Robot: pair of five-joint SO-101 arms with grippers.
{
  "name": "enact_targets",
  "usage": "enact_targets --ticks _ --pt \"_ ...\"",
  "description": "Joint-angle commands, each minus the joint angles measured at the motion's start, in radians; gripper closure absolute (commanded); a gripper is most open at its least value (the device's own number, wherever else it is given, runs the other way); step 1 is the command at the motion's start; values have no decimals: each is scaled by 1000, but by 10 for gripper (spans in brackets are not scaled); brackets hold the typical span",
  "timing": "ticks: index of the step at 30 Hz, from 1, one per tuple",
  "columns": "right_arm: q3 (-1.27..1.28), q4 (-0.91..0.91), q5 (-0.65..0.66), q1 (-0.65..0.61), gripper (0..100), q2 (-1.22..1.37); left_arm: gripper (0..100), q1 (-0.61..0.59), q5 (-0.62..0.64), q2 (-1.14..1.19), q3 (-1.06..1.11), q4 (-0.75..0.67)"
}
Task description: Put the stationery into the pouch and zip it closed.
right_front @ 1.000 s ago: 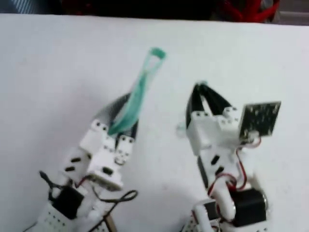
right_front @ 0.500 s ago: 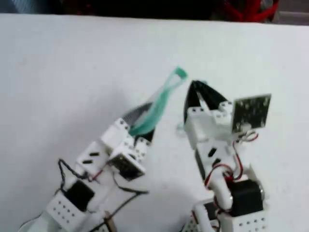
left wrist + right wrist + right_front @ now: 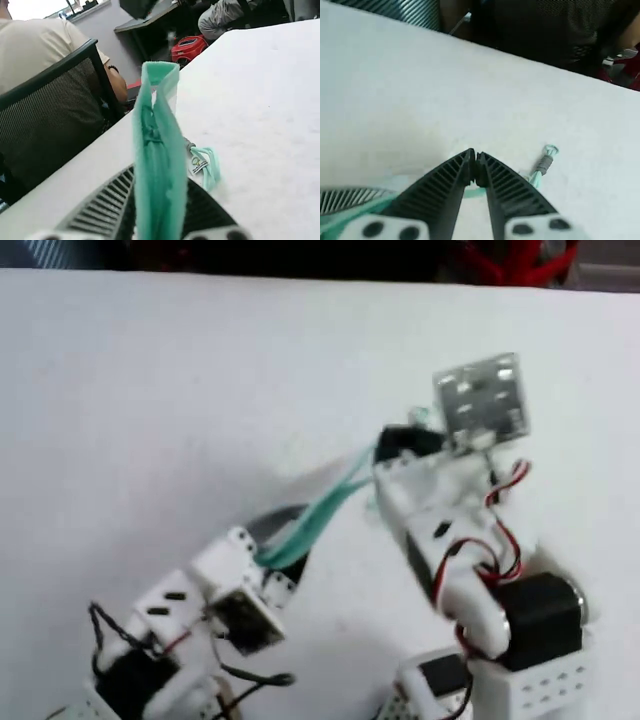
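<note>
1. The left claw (image 3: pixel 283 538) is squeezed shut on the pouch (image 3: pixel 330 505). It holds the pouch at one end.
2. The pouch is green and flat. From the left wrist view you look along its thin edge, and it stands up between the two ribbed fingers (image 3: pixel 100 200).
3. From the high view the pouch runs like a long strip from the left claw over to the right claw (image 3: pixel 474 162). Its far end comes right up beside the right claw. I cannot tell if they touch.
4. The right claw is closed, and its two black tips meet. I cannot tell if it pinches anything.
5. The right claw points down at the white tabletop (image 3: pixel 150 390), near the middle.
6. A loose cord strap lies on the tabletop just beside the right claw's tips. It has a small metal bit and a thin green cord.
7. In the left wrist view the loose cord strap lies on the tabletop just past the pouch.
8. In the right wrist view, a bit of the left claw's grey finger and a bit of the green pouch show at the edge, low down beside the right claw.
9. A small shiny board (image 3: pixel 480 398) sits on top of the right arm.
10. A black mesh chair (image 3: pixel 50 115) stands past the tabletop's edge.
</note>
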Motion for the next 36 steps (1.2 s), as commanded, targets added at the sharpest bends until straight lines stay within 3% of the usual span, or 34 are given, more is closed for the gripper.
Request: enact_targets --ticks 1,4,9,18,26,36 --pt "-46 79 51 -54 978 8 871 -77 129 2 -31 49" --pt "-46 147 63 -53 978 15 847 -142 187 2 -40 60" --pt "-46 185 115 -81 978 7 845 -150 193 2 -92 115" --pt "-86 82 107 -288 978 18 845 -93 238 1 -244 216" --pt "-89 13 107 -289 978 137 849 -45 235 1 -233 209" --pt "-196 110 104 -248 979 245 895 -42 235 1 -233 209"
